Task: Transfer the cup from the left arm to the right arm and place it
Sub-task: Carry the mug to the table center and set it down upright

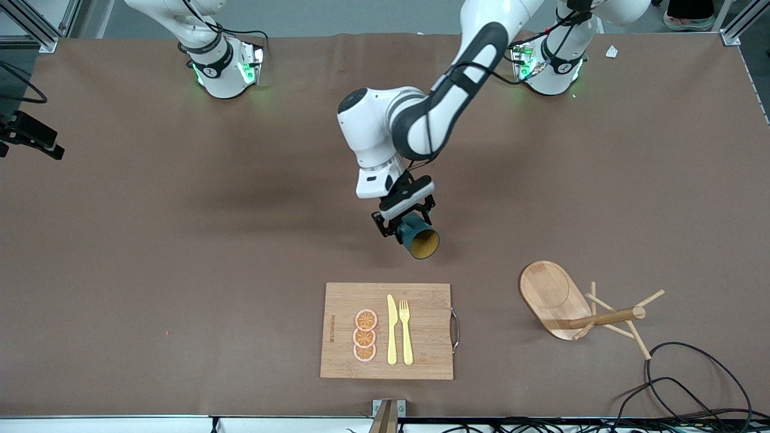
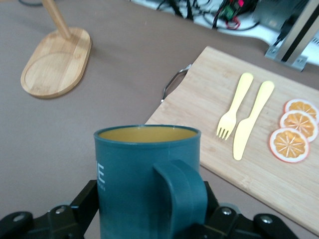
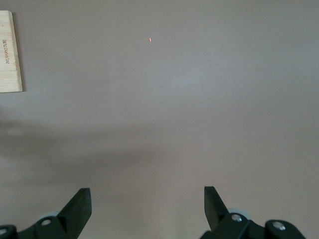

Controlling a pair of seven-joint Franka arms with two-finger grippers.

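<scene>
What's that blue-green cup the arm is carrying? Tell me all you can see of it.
The cup is a small dark teal mug with an ochre-tan inside, a small handle and pale lettering on its wall; it looks like plastic. It appears empty. The left gripper holds it in the air, tilted with its mouth toward the front camera, over bare table near the cutting board. Nothing else touches it.

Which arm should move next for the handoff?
Right. The left gripper is shut on the cup, up over bare table above the cutting board. The right gripper is open and empty, so it must come and take the cup.
</scene>
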